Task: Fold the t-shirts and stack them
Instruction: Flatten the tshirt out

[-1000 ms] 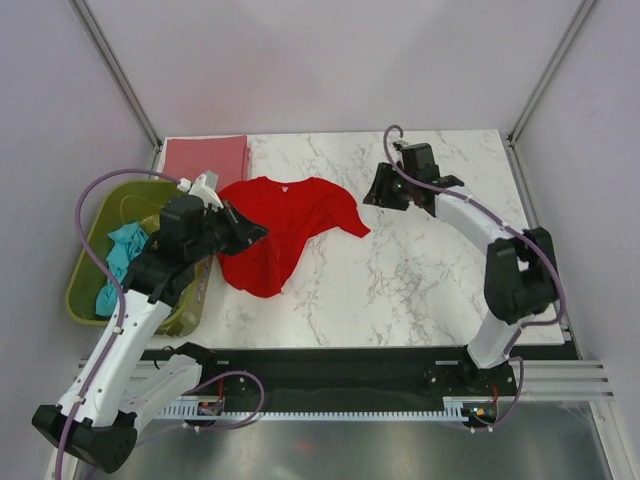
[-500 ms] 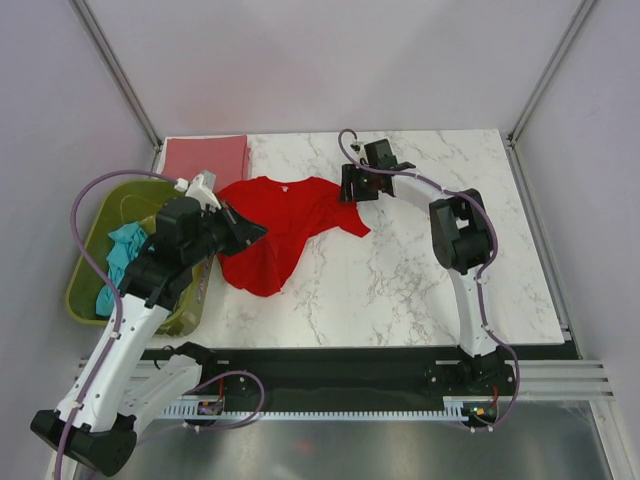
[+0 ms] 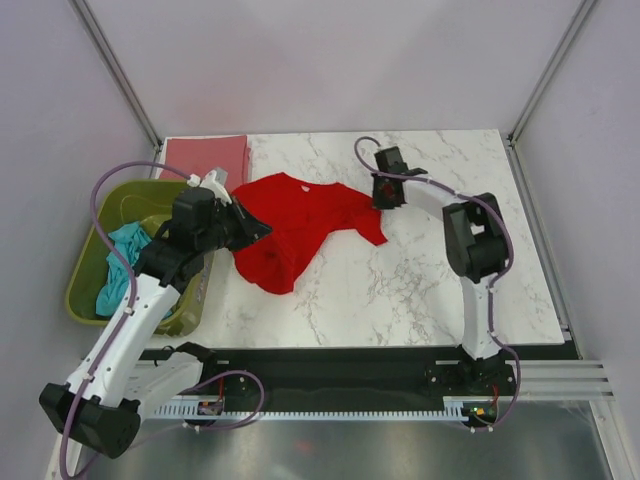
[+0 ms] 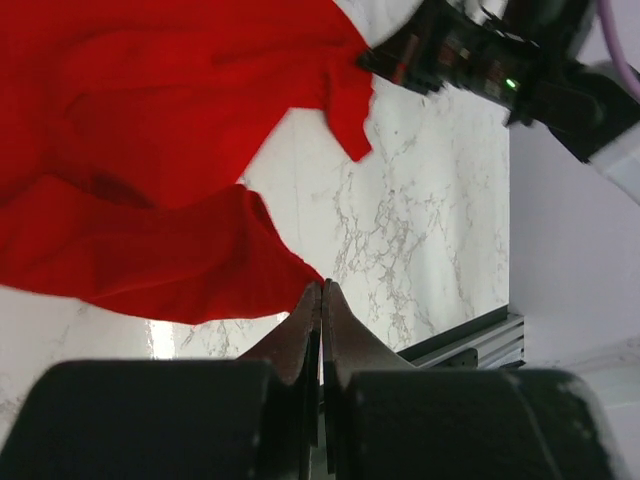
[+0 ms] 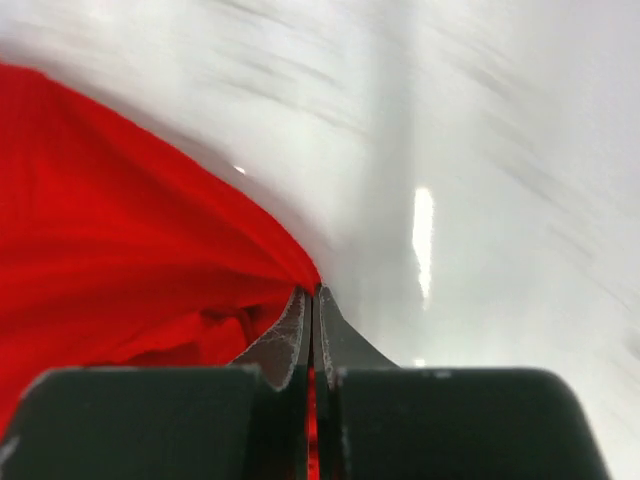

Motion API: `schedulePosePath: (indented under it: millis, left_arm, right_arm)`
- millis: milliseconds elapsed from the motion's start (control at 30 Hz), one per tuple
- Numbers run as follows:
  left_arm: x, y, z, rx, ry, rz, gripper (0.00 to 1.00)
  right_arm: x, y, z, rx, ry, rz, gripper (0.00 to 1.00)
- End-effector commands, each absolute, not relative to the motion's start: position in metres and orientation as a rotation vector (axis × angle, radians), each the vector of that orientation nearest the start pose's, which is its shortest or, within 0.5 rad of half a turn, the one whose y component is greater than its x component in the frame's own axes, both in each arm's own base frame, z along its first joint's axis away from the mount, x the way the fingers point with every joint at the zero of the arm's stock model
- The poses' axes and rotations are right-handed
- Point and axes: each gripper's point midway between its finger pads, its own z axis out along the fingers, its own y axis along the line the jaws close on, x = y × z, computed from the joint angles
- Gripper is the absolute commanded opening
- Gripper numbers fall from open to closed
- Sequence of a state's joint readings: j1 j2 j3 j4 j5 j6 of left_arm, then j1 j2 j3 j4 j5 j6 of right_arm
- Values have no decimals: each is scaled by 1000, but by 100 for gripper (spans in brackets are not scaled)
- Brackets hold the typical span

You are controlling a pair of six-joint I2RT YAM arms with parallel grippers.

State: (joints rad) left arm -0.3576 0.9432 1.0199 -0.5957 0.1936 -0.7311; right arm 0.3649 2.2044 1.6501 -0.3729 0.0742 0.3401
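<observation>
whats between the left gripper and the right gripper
The red t-shirt fills that stretch, with the left gripper above it and the right gripper shut on an edge. The top view shows it.

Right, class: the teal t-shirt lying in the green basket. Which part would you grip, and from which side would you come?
Probably the raised bunch at the far end of the teal t-shirt, coming straight down from above. It lies crumpled inside the basket, whose walls block a sideways approach, so only the open top gives a way in.

Lab test cell: aluminium-framed enclosure [image 3: 114, 70]
</observation>
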Motion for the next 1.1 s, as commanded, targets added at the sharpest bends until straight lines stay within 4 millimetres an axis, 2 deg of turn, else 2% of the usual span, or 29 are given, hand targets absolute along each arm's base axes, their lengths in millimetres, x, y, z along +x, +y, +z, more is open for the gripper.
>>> schedulePosePath:
  millis: [0, 33, 67, 100, 133, 167, 200, 233, 267, 300, 367, 400, 433, 467, 533, 567, 633, 667, 700, 733, 767, 800, 833, 867, 900, 933, 1000, 1033, 1067]
  left_arm:
    - [276, -173, 273, -218, 2134, -863, 2]
    - [280, -175, 268, -220, 2150, -861, 2]
    - [281, -177, 265, -218, 2159, -859, 2]
    - [283, -179, 263, -219, 2166, -858, 2]
    - [283, -182, 257, -213, 2176, -858, 2]
    - [285, -187, 249, -210, 2200, -857, 2]
    - [286, -190, 242, -204, 2216, -862, 2]
    - [284, -200, 235, -170, 2232, -893, 2]
    - [285, -206, 223, -160, 2268, -898, 2]
    - [285, -210, 214, -148, 2294, -903, 2]
    - [282, -217, 195, -130, 2338, -889, 2]
    - [283, -218, 182, -136, 2371, -871, 2]
    - [282, -215, 171, -143, 2392, -844, 2]
    - [282, -214, 164, -149, 2406, -828, 2]
    - [280, -210, 152, -158, 2428, -802, 2]
    - [280, -210, 151, -159, 2426, -799, 2]
    - [279, -208, 148, -157, 2427, -789, 2]
    - [279, -208, 149, -154, 2423, -792, 2]
    - [279, -208, 149, -151, 2421, -792, 2]
    - [279, -209, 148, -148, 2423, -794, 2]
    - [278, -210, 149, -144, 2422, -802, 2]
    - [279, -211, 149, -143, 2418, -810, 2]
    - [278, -213, 151, -132, 2417, -823, 2]
    - [277, -214, 151, -130, 2417, -831, 2]
    - [277, -214, 152, -127, 2415, -838, 2]
    - [275, -216, 152, -120, 2419, -849, 2]
    - [273, -217, 154, -111, 2411, -865, 2]
    - [272, -218, 154, -106, 2414, -870, 2]
    - [271, -218, 156, -101, 2408, -875, 2]
  right_arm:
    - [441, 38, 38, 502, 2540, -221, 0]
    - [432, 23, 61, 585, 2486, -201, 0]
    - [403, -3, 48, 681, 2524, -236, 0]
    - [391, -11, 51, 725, 2517, -231, 0]
    - [381, -17, 67, 758, 2475, -204, 1]
    - [356, -24, 54, 812, 2509, -215, 3]
    - [346, -22, 55, 828, 2510, -198, 7]
    - [337, -20, 66, 840, 2483, -161, 10]
    - [319, -15, 57, 852, 2520, -129, 14]
    - [313, -14, 60, 857, 2514, -119, 26]
    - [304, -14, 76, 862, 2475, -103, 32]
    - [304, -17, 84, 857, 2454, -118, 38]
    - [305, -21, 96, 855, 2424, -128, 40]
    - [310, -23, 112, 846, 2397, -136, 41]
    - [318, -29, 128, 834, 2355, -166, 44]
    - [328, -31, 140, 833, 2319, -162, 45]
    - [342, -28, 142, 821, 2319, -139, 47]
    - [358, -25, 151, 816, 2279, -97, 47]
    - [368, -21, 151, 803, 2271, -64, 47]
    - [379, -13, 143, 777, 2290, -12, 48]
    - [399, -7, 146, 740, 2244, 45, 50]
    - [409, -3, 144, 705, 2241, 77, 52]
    - [425, 7, 132, 619, 2269, 131, 53]
    - [436, 11, 134, 572, 2266, 153, 53]
    - [443, 15, 129, 527, 2274, 177, 54]
    - [449, 17, 116, 495, 2294, 178, 53]
    - [465, 18, 115, 439, 2263, 185, 47]
    - [469, 20, 104, 420, 2281, 187, 45]
    - [476, 21, 102, 391, 2276, 186, 43]
